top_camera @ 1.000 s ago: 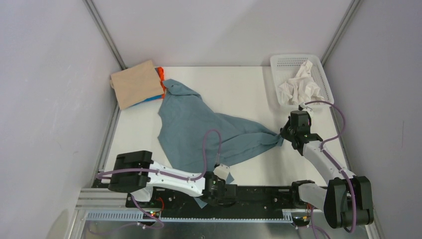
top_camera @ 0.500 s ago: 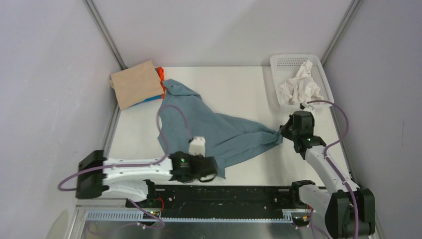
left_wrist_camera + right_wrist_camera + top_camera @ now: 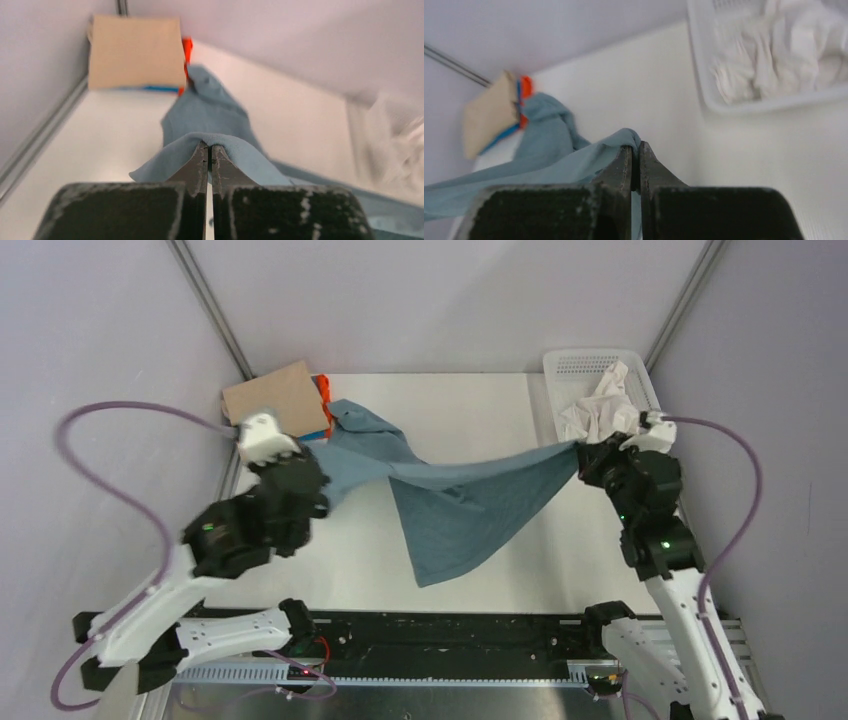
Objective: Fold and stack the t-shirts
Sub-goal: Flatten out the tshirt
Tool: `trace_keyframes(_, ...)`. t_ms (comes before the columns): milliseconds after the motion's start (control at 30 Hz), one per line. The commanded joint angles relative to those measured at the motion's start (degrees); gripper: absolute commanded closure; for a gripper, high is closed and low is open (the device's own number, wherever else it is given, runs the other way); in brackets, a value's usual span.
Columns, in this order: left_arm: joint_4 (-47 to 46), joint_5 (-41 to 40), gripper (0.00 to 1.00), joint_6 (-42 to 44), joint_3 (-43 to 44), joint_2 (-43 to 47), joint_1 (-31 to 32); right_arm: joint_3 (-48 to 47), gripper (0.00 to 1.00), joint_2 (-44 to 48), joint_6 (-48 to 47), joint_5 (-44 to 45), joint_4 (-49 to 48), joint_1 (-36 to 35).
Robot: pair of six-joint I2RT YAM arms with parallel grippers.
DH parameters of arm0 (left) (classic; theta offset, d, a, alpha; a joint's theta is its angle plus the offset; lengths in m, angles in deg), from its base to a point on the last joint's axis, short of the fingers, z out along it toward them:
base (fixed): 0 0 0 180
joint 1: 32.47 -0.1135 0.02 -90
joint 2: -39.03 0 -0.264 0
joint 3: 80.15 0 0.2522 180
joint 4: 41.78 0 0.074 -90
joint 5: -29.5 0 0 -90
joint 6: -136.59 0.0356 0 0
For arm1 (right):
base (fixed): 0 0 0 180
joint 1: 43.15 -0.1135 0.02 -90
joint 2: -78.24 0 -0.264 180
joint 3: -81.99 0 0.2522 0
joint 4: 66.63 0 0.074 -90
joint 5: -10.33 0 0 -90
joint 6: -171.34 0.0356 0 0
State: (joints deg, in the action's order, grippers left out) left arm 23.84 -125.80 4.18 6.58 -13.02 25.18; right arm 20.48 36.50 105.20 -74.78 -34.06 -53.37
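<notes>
Left fingers [image 3: 198, 169], right fingers [image 3: 622, 167] pinch slate t-shirt [image 3: 460, 515] taut.

The left gripper [image 3: 209, 150] has its jaws pressed together on a fold of the slate blue-grey t-shirt [image 3: 210, 110], which drapes over both tips and trails across the white table [image 3: 295, 100]. In the far left corner a folded tan t-shirt [image 3: 135, 52] lies on a bright blue t-shirt [image 3: 150, 89] and an orange t-shirt [image 3: 187, 47], of which only the edges show.

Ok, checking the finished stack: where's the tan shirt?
Top view: the tan shirt lies folded at the far-left corner of the table, next to the blue-grey shirt.
</notes>
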Motion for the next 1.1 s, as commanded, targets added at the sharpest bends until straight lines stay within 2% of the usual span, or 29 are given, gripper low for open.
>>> trace_keyframes(0,-1.75,-10.66,1.0,17.38,15.31,3.27,-0.35,-11.59,1.0,4.36,-3.74,0.33,2.34,-1.81)
trace_keyframes(100,-4.61,-2.36,1.0,28.94,23.6,4.35,-0.34,-17.78,1.0,6.33,-4.78,-2.05,3.01,-2.33)
trace_keyframes(133,-6.91,5.05,1.0,31.37,24.8,5.28,-0.39,-19.83,1.0,6.5,-5.0,-2.85,3.65,-2.34)
trace_keyframes(167,-7.72,8.72,1.0,34.49,27.23,5.68,-0.37,-21.15,1.0,6.58,-5.03,-4.9,4.02,-2.39)
trace_keyframes(300,-8.69,34.39,1.0,39.53,34.38,7.15,-0.35,-31.71,1.0,6.64,-4.92,-11.57,6.23,-2.42)
trace_keyframes(367,-8.63,41.68,1.0,40.71,37.43,7.22,-0.38,-36.31,1.0,6.81,-4.88,-13.26,7.82,-2.39)
trace_keyframes(567,-8.05,54.04,1.0,44.38,47.92,3.96,-0.35,-49.45,1.0,5.32,-6.2,-14.15,11.82,-1.98)
trace_keyframes(633,-7.87,55.41,1.0,45.49,51.73,1.27,-0.42,-52.0,1.0,4.68,-6.45,-13.83,12.71,-1.84)
trace_keyframes(767,-7.73,51.45,1.0,48.68,59.16,-5.61,-0.4,-53.66,1.0,2.93,-7.09,-11.53,13.44,-1.74)
trace_keyframes(833,-7.93,47.22,1.0,51.54,61.76,-9.25,-0.39,-53.49,1.0,1.45,-7.62,-9.1,14.26,-1.71)
trace_keyframes(900,-9.44,39.24,1.0,55.89,62.66,-13.35,-0.38,-52.36,1.0,-0.21,-8.07,-6.18,14.86,-1.72)
trace_keyframes(933,-12.01,31.91,1.0,58.94,61.88,-14.71,-0.63,-50.89,1.0,-0.77,-8.27,-4.02,14.92,-1.68)
trace_keyframes(967,-12.81,29.97,1.0,59.95,61.34,-17.77,-2.87,-49.95,1.0,-1.81,-8.47,-2.78,14.76,-1.68)
trace_keyframes(1033,-13.49,31.15,1.0,58.31,59.0,-21.85,-11.45,-46.01,1.0,-3.47,-8.44,1.66,13.57,-1.71)
trace_keyframes(1067,-13.52,34.63,1.0,54.69,56.44,-24.17,-18.52,-42.71,1.0,-4.07,-8.42,2.61,12.23,-1.66)
